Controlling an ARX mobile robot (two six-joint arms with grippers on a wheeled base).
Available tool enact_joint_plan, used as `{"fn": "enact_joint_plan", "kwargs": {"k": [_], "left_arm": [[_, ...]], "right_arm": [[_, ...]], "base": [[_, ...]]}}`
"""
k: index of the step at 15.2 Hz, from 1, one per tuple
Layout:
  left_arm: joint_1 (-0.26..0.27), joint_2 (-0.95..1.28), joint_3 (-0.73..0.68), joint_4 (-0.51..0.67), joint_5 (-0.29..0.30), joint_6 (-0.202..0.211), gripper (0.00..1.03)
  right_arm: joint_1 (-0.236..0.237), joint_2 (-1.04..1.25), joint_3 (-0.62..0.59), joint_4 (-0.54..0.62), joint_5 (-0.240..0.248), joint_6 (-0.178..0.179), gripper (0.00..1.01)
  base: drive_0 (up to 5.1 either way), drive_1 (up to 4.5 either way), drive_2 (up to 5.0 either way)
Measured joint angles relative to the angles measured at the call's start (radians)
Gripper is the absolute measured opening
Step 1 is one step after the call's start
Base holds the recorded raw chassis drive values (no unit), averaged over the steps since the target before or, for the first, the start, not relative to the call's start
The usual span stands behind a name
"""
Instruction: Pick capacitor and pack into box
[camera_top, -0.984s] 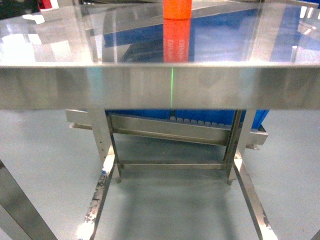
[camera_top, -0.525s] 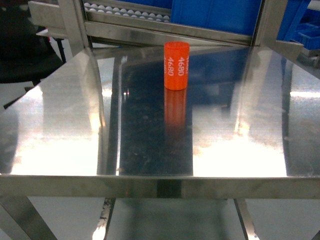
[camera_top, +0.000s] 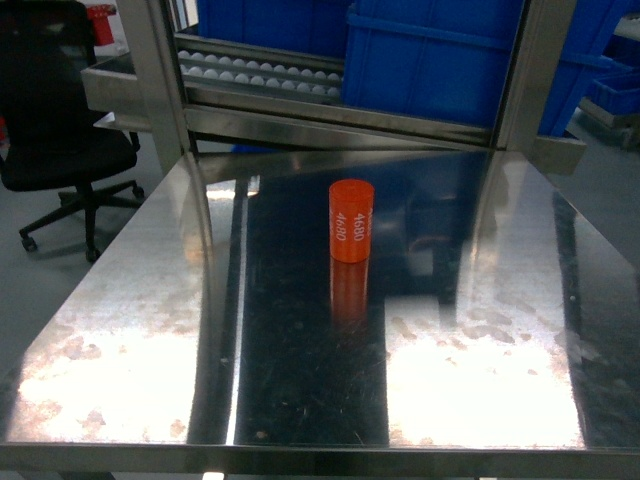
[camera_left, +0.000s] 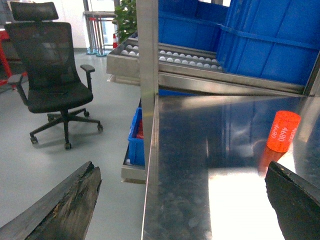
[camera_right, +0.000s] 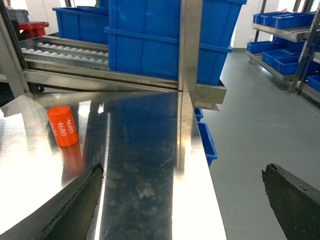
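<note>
The capacitor (camera_top: 351, 220) is an orange cylinder printed "4680", standing upright near the middle of the steel table (camera_top: 130, 310). It shows at the right edge of the left wrist view (camera_left: 283, 131) and at the left in the right wrist view (camera_right: 63, 126). Neither gripper appears in the head view. My left gripper (camera_left: 181, 172) is open over the table's left edge, with nothing between its dark fingers. My right gripper (camera_right: 182, 170) is open over the table's right edge, also empty. Both are short of the capacitor and apart from it. The box is out of view.
Behind the table runs a roller conveyor (camera_top: 260, 72) carrying big blue bins (camera_top: 430, 60), framed by steel posts (camera_top: 160, 80). A black office chair (camera_top: 60, 130) stands on the floor at left. More blue bins sit on racks (camera_right: 285, 30) at far right.
The head view has risen from the table's front edge and underframe to looking down on the tabletop. The capacitor now appears lower, nearer the middle of the view.
</note>
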Motion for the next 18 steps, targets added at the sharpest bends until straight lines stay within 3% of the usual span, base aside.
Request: {"fn": "enact_joint_plan", "kwargs": {"k": [18], "left_arm": [[0.000,0.000,0.000,-0.003,0.002,0.000,0.98]], "right_arm": [[0.000,0.000,0.000,-0.002,-0.001,0.000,0.98]], "base": [[0.0,0.00,0.0]]}}
